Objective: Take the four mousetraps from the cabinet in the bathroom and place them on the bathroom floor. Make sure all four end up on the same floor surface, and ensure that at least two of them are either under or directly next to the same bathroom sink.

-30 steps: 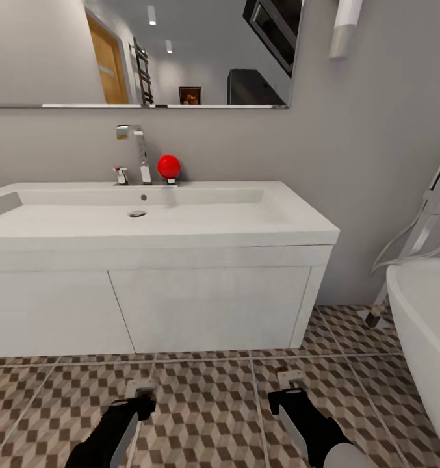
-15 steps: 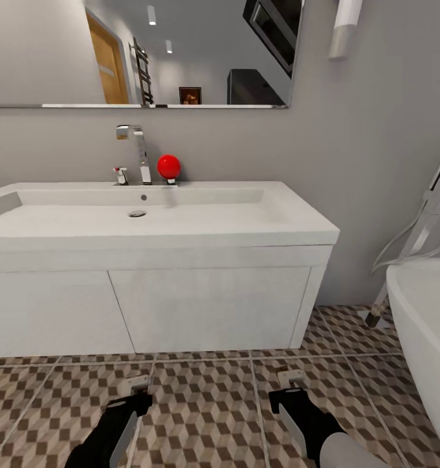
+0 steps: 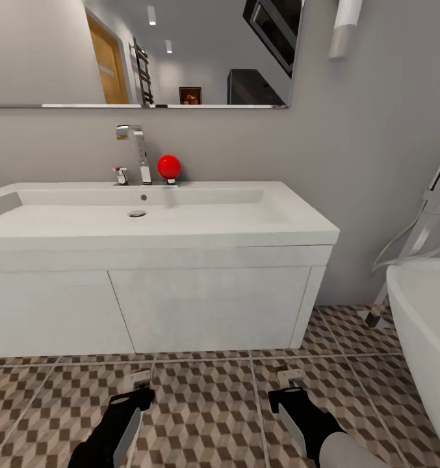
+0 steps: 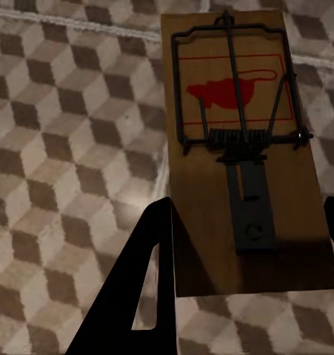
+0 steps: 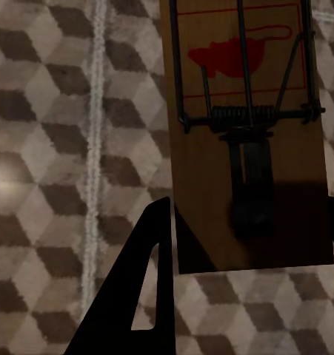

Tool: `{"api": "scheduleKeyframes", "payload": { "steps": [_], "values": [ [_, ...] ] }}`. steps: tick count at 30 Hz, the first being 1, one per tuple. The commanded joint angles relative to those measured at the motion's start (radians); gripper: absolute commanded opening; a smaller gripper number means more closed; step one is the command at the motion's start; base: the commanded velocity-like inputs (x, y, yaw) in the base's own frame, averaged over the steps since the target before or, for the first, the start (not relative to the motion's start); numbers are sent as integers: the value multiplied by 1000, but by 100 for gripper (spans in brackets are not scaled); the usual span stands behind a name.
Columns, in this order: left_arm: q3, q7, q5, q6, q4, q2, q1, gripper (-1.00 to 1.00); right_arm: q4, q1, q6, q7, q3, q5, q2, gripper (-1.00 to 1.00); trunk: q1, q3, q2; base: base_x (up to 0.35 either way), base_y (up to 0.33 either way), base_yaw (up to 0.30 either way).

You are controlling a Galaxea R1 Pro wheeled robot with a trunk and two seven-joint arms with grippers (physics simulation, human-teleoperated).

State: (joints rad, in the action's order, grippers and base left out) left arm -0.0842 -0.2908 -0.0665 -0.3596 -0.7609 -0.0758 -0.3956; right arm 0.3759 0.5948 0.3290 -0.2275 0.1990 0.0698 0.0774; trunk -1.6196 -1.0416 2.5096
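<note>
Below, we face the sink (image 3: pixel 161 218) on its white vanity (image 3: pixel 207 305), with the bathroom floor (image 3: pixel 207 416) spread in front of us. At lower left, our left gripper (image 3: pixel 134 398) hangs low over the tiles, its jaws set apart on either side of a mousetrap (image 4: pixel 241 148); in the left wrist view the board lies between the dark fingers (image 4: pixel 141 288), and whether they press it we cannot tell. Compared with a second ago, this trap's tip in the head view sits slightly nearer the vanity, and the left arm has shifted a little. At lower right, our right gripper (image 3: pixel 288 393) likewise straddles a second mousetrap (image 5: pixel 244 133), contact uncertain. Its forearm now shows more grey casing at the frame's bottom edge. At far right stands the bathtub (image 3: pixel 421 325), unchanged.
</note>
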Motion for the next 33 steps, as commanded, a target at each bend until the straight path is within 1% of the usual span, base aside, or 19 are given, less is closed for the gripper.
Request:
{"api": "scheduleKeyframes", "payload": {
  "steps": [1,3,4,6,8,11,13,16,25,28,33],
  "values": [
    [-2,-5,-15,-5,-11,-3,0,-100,2,0,6,-6,8,9,-1,-100,0,-1,0,0,0,0],
    [-1,-5,-42,-6,-33,-8,-1,-100,4,0,7,-6,8,9,-1,-100,0,-1,0,0,0,0],
    [1,-4,-52,-5,-44,-17,-1,-100,5,0,7,-6,8,8,-1,-100,0,-1,0,0,0,0],
    [3,-4,-56,-10,-33,-30,-16,-100,7,0,7,-6,8,7,-1,-100,0,-1,0,0,0,0],
    [5,-1,-59,-17,21,-34,-71,-100,8,0,7,-6,8,7,0,-100,0,-1,0,0,0,0],
    [6,4,-57,-4,151,-31,-146,-100,9,0,6,-6,8,6,0,-100,0,-1,0,0,0,0],
    [6,5,-58,3,173,-31,-160,-100,9,0,6,-6,9,6,-1,-100,0,-1,0,0,0,0],
    [8,6,-57,8,179,-30,-168,-100,9,0,5,-6,9,5,-1,-100,0,-1,0,0,0,0],
    [12,-4,-57,11,159,-33,-170,-100,9,0,6,-6,8,5,-1,-100,0,-1,0,0,0,0],
    [12,-5,-58,11,157,-33,-170,-100,11,0,7,-6,8,5,-1,-100,-1,-13,1,0,0,0],
    [12,-3,-58,11,157,-33,-170,-100,44,0,17,-6,8,5,1,-100,-3,-32,2,0,0,0]
  ]
}}
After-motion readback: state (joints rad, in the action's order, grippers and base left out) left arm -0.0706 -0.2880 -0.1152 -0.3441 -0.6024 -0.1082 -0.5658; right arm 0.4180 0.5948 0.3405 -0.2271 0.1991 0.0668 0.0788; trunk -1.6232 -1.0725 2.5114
